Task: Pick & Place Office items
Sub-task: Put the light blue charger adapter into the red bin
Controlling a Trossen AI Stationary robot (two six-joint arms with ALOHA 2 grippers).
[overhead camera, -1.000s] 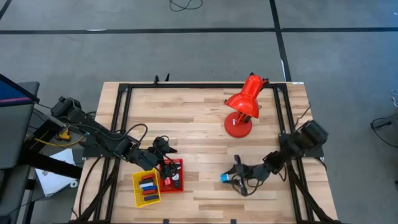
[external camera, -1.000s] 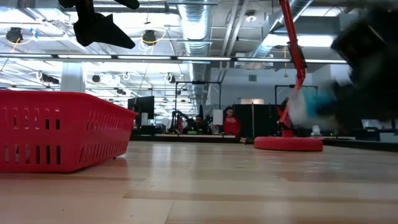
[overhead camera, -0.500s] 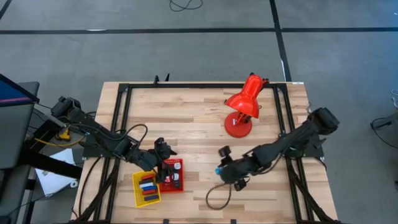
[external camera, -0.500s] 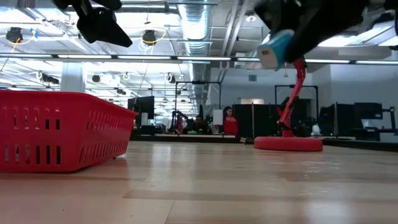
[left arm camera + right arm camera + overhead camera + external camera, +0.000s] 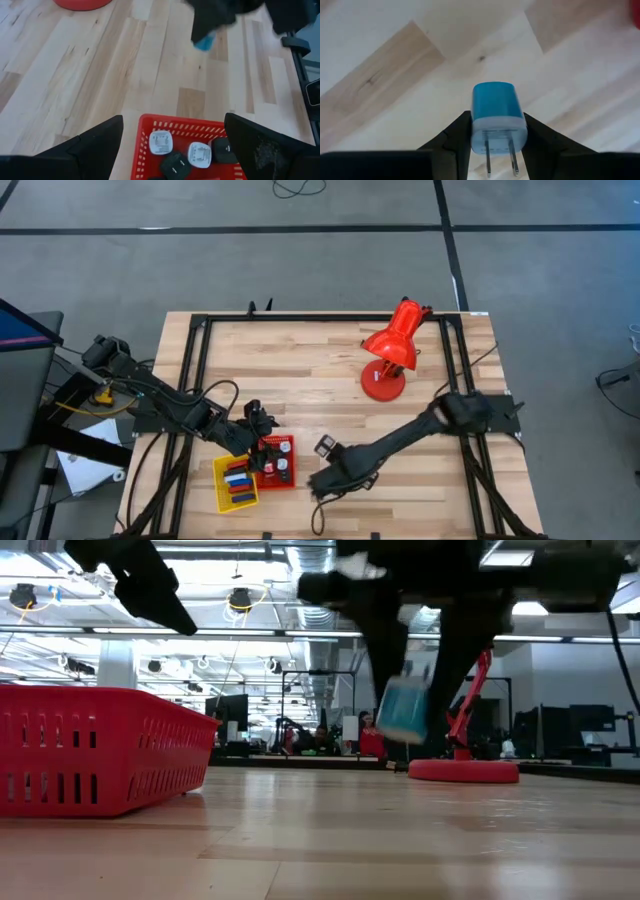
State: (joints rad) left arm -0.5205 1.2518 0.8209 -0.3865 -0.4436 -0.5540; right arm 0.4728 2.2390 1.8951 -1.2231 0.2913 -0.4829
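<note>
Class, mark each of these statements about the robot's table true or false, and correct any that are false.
1. The right hand grips a blue plug adapter. True.
2. The red tray is empty. False: it holds white and black adapters.
3. The left hand hovers open over the red tray. True.
4. The red desk lamp lies inside the yellow tray. False: it stands on the table's far side, apart from both trays.
5. The blue plug adapter rests on the table. False: the low view shows it held above the wood.
</note>
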